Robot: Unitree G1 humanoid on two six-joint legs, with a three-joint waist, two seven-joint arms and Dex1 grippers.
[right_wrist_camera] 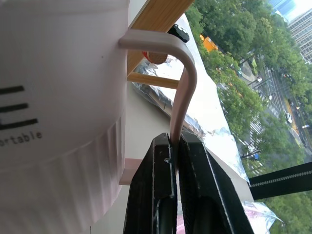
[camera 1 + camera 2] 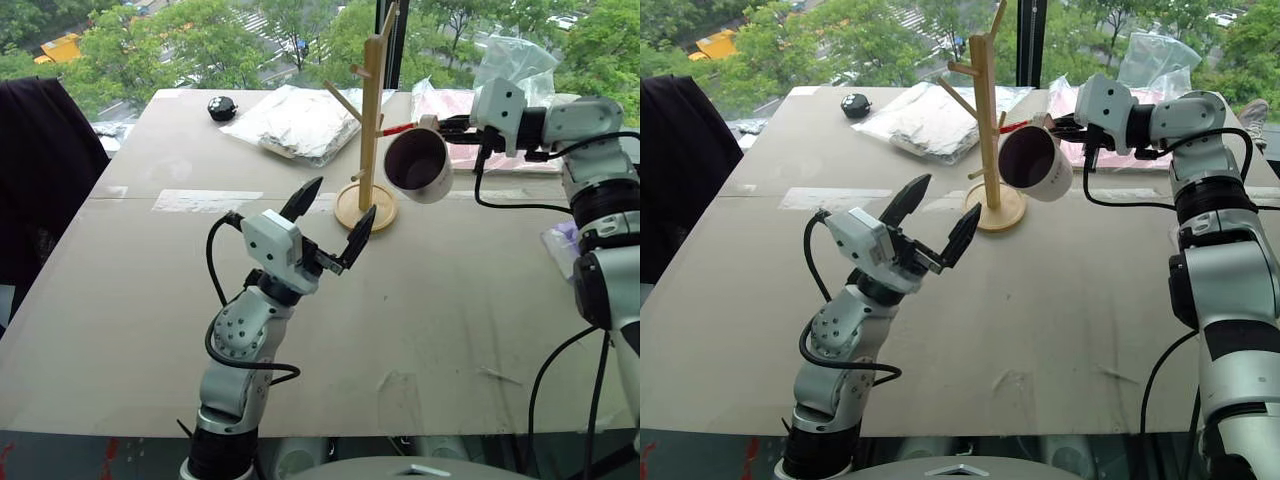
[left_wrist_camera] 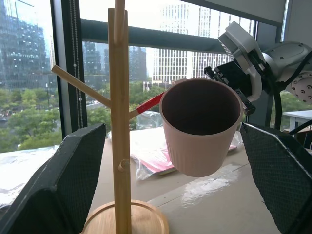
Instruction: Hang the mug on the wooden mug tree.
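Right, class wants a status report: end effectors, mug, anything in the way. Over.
Right end effector shut on mug handle, mug raised beside wooden mug tree. Left end effector open, empty. Red-tipped peg close by, not yet threaded.

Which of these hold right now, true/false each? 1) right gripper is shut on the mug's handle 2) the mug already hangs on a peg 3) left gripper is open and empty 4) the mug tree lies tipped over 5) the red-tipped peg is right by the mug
1) True: the right gripper is shut on the handle of the mug.
2) False: the mug is held in the air beside the wooden mug tree, handle not over a peg.
3) True: the left gripper is open, holding nothing.
4) False: the tree stands upright on its round base.
5) True: the red-tipped peg ends close by the mug's rim.
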